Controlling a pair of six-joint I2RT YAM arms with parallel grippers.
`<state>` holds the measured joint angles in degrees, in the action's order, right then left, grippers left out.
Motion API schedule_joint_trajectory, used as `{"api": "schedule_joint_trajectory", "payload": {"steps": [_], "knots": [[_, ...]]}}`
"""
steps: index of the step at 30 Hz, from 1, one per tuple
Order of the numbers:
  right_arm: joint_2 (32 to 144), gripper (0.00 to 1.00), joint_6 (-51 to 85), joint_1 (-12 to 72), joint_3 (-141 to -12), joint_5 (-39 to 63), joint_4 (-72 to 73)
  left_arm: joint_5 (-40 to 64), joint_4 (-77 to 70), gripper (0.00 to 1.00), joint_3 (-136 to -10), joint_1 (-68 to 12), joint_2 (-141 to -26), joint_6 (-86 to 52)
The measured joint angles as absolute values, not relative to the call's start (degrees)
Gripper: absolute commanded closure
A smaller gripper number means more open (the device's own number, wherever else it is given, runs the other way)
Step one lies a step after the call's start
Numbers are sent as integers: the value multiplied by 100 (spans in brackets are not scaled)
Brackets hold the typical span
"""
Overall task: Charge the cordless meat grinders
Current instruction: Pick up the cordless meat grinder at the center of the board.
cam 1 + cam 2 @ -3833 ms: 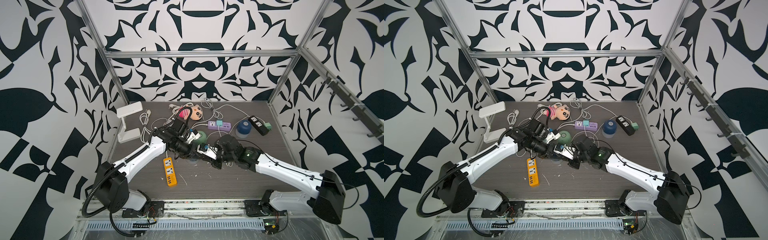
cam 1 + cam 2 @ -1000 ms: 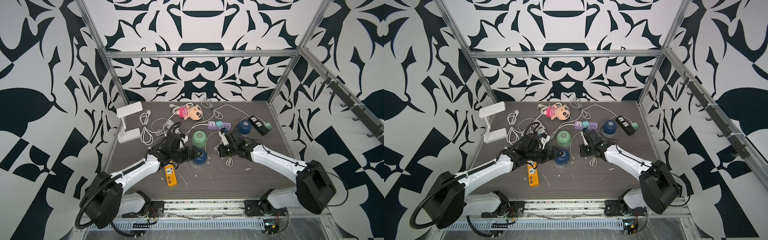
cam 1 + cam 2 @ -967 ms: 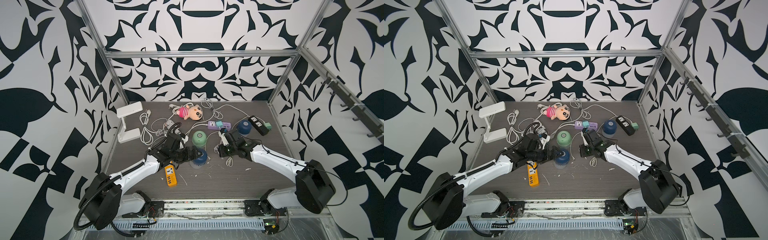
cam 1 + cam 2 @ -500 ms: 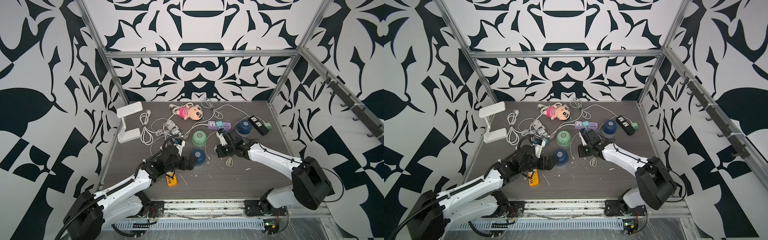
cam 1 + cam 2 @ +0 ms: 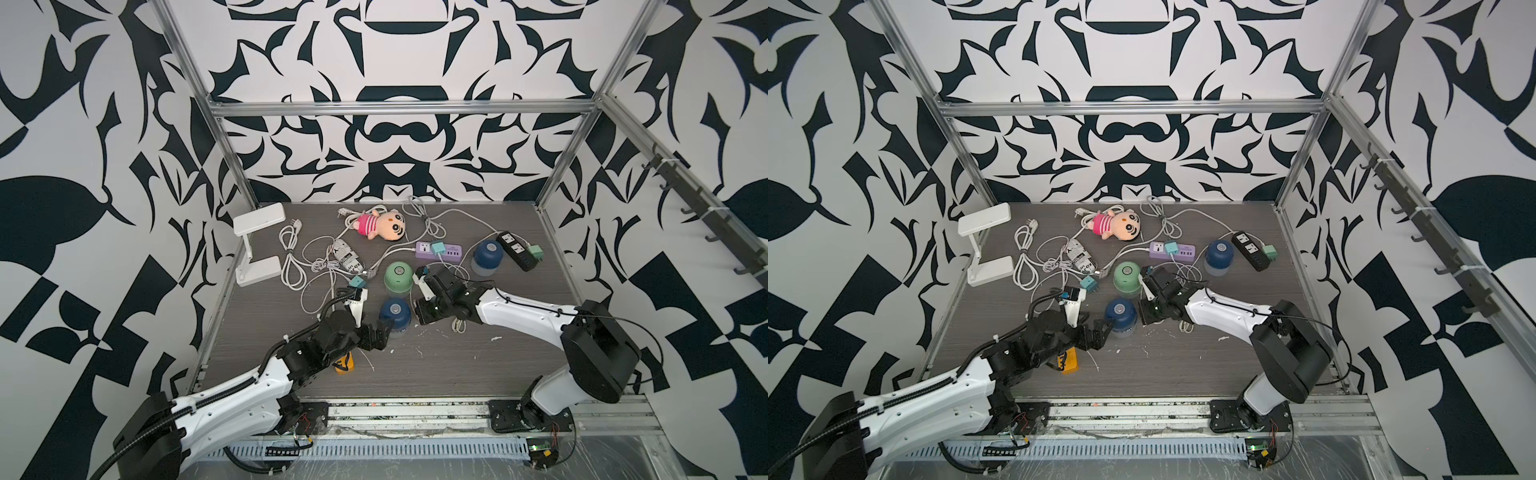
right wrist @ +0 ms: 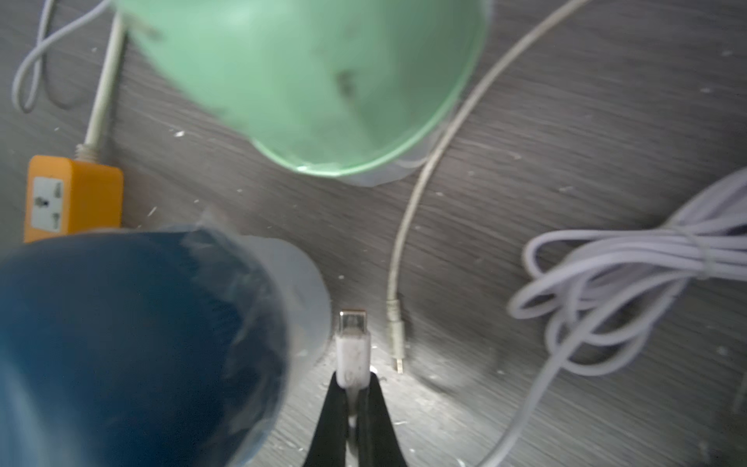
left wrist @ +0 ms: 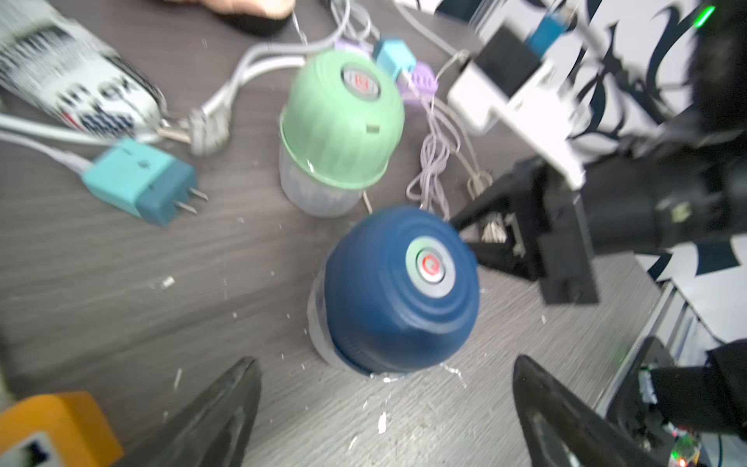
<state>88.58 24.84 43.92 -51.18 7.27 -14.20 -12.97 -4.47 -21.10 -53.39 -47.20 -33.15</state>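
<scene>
Three cordless meat grinders stand on the table: a mint green one [image 5: 398, 277], a dark blue one [image 5: 395, 315] in front of it, and another dark blue one [image 5: 487, 257] at the back right. My left gripper [image 5: 384, 330] is open, its fingers apart just short of the near blue grinder [image 7: 398, 287] and not touching it. My right gripper [image 6: 351, 380] is shut on a white charging plug [image 6: 353, 343], whose metal tip sits right beside the clear cup of the near blue grinder [image 6: 141, 331]. The green grinder [image 6: 307, 81] stands just beyond.
An orange power strip [image 5: 345, 361] lies under my left wrist. Purple [image 5: 440, 250] and black [image 5: 517, 249] power strips lie at the back, near a plush doll [image 5: 380, 224]. A teal adapter [image 5: 357, 282], tangled white cables [image 5: 316, 266] and a white lamp [image 5: 257, 245] fill the left.
My left arm has drawn back toward the front edge, its open gripper staying near the near blue grinder. My right gripper has carried the plug down beside that grinder.
</scene>
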Motion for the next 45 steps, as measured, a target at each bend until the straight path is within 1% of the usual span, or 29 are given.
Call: {"api": "schedule_joint_trajectory", "payload": {"steps": [5, 15, 19, 22, 25, 30, 36, 45], "knots": [[8873, 100, 2668, 4724, -5109, 690, -1304, -1577, -73, 1, -2185, -5336, -4436, -3260], [8877, 100, 2888, 4974, -4984, 648, -1160, -2027, 484, 1, -2534, -5339, -4574, -3284], [8829, 100, 2963, 4993, -4845, 576, -1120, -1817, 574, 1, -2552, -5336, -4720, -3109], [8761, 100, 2989, 4995, -4735, 502, -1127, -1505, 338, 0, -2451, -5339, -4786, -2945], [8683, 100, 2989, 4995, -4705, 423, -1129, -1293, -239, 0, -1986, -5339, -4622, -2838], [8606, 100, 2987, 4950, -4705, 370, -1133, -1194, -716, 0, -1372, -5369, -4521, -2624], [8606, 100, 2985, 4801, -4705, 384, -1129, -1411, -1284, 1, -1328, -5721, -5015, -2331], [8683, 100, 2980, 4543, -4718, 497, -1103, -2171, -2169, 1, -1350, -6361, -6536, -1940]]}}
